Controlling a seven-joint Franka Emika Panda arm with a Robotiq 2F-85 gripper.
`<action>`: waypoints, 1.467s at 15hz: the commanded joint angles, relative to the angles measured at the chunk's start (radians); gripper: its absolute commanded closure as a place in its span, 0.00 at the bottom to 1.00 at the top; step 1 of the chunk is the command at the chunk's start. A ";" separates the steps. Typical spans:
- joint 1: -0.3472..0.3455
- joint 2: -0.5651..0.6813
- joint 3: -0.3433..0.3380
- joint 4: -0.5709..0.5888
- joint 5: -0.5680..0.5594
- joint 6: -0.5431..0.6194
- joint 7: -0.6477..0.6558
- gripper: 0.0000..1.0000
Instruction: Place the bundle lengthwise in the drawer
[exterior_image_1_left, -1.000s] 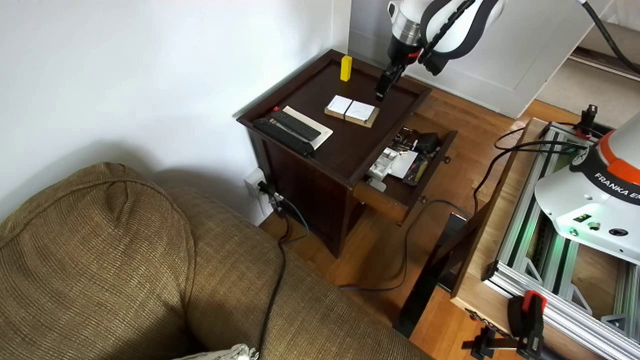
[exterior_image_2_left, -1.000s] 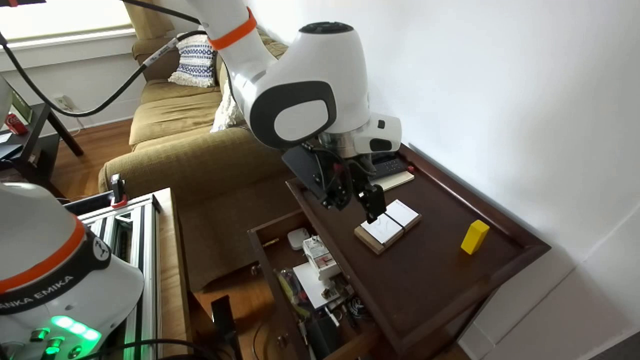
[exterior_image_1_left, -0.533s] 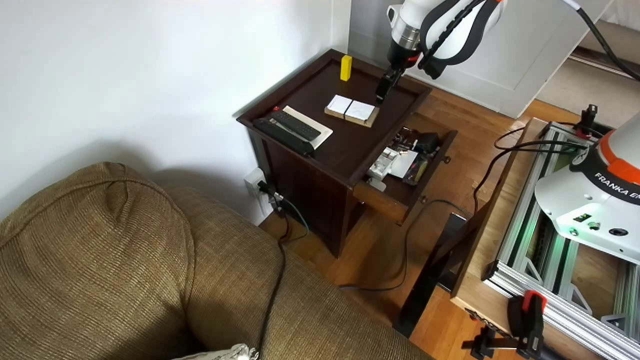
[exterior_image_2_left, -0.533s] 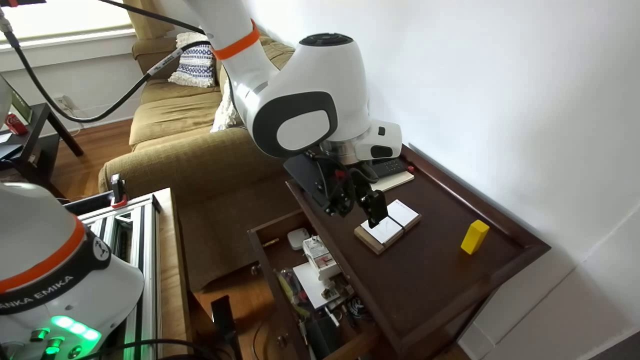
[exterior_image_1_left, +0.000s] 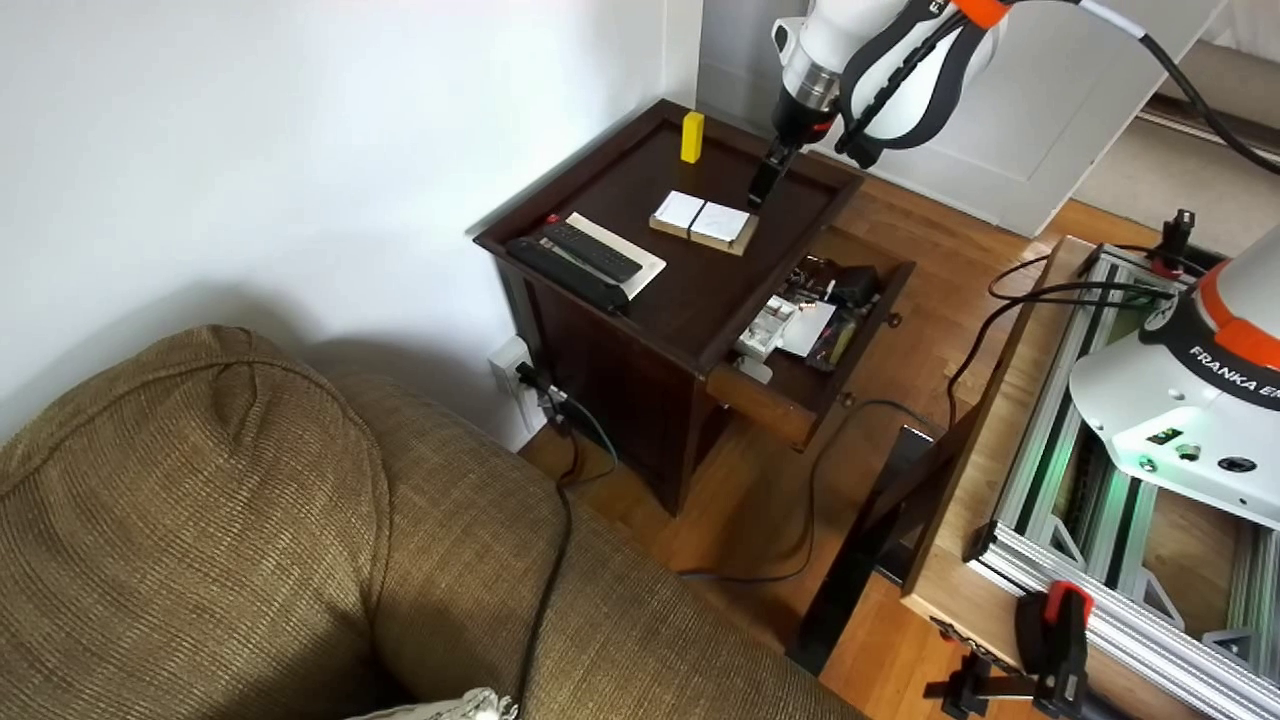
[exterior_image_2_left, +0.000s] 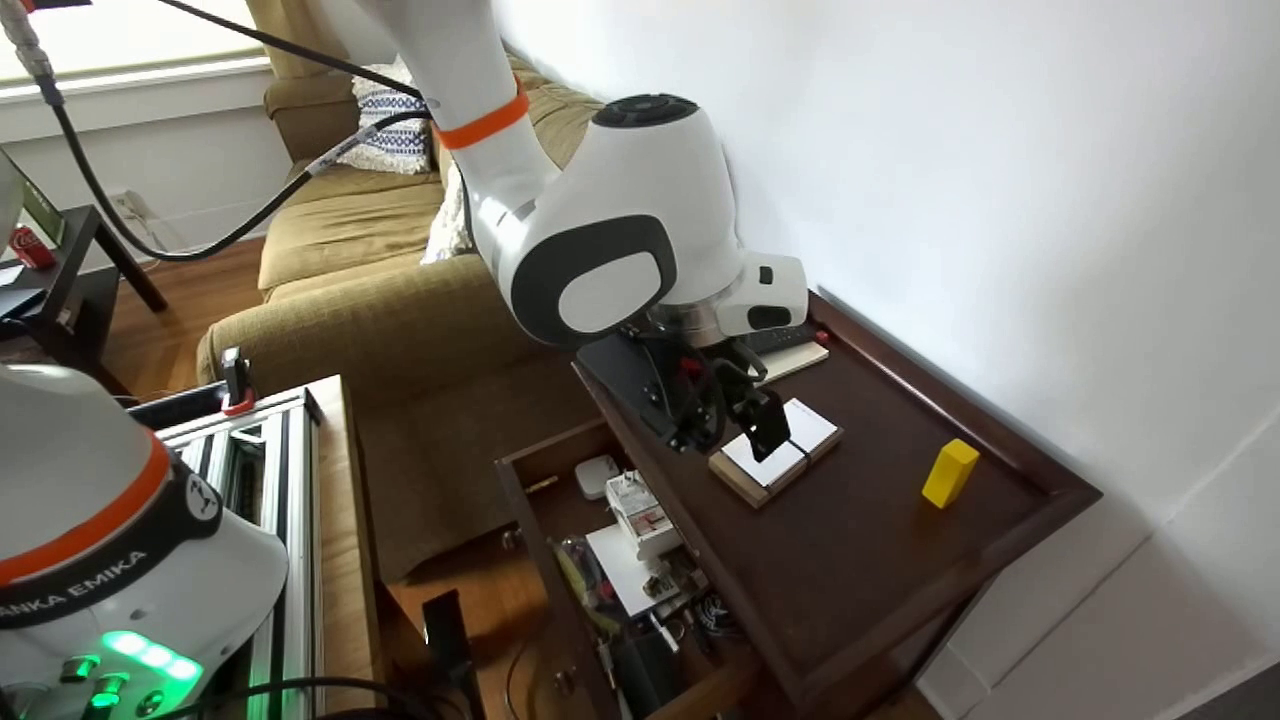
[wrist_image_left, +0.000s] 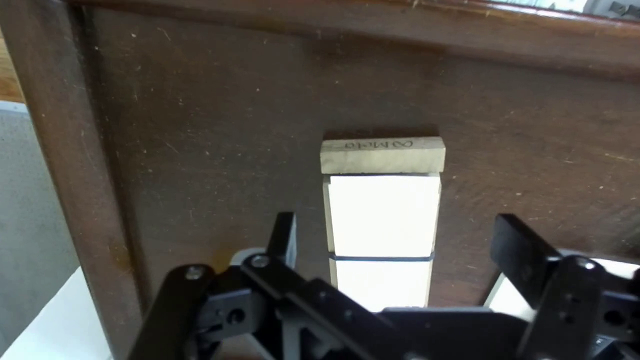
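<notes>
The bundle (exterior_image_1_left: 722, 222) is a pale cream-white rectangle with a dark band around it. It lies flat on the dark brown side table top (exterior_image_1_left: 690, 320), and also shows in an exterior view (exterior_image_2_left: 812, 428). In the wrist view the bundle (wrist_image_left: 385, 215) lies between my spread fingers, its far end beyond the tips; its near end is hidden by the gripper. My gripper (wrist_image_left: 396, 225) is open and empty. In both exterior views my gripper (exterior_image_1_left: 757, 192) (exterior_image_2_left: 764, 430) is over one end of the bundle, apparently above it. The drawer (exterior_image_1_left: 762, 402) (exterior_image_2_left: 565, 508) stands pulled out.
A yellow block (exterior_image_1_left: 692, 138) (exterior_image_2_left: 949, 474) stands on the table top. Dark remotes (exterior_image_1_left: 590, 250) lie with a pale pad (exterior_image_1_left: 648, 268) near one edge. The table has a raised rim. The drawer holds a white box (exterior_image_2_left: 640, 512), paper and small items. A brown sofa (exterior_image_1_left: 420, 480) stands nearby.
The arm and my gripper have come down a little and shifted slightly towards the bundle. The bundle, drawer and other objects have not moved.
</notes>
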 joint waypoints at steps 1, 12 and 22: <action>-0.097 0.133 0.096 0.035 -0.002 0.169 -0.030 0.00; -0.112 0.378 0.075 0.195 -0.066 0.295 -0.041 0.00; -0.213 0.413 0.143 0.231 -0.128 0.282 -0.043 0.00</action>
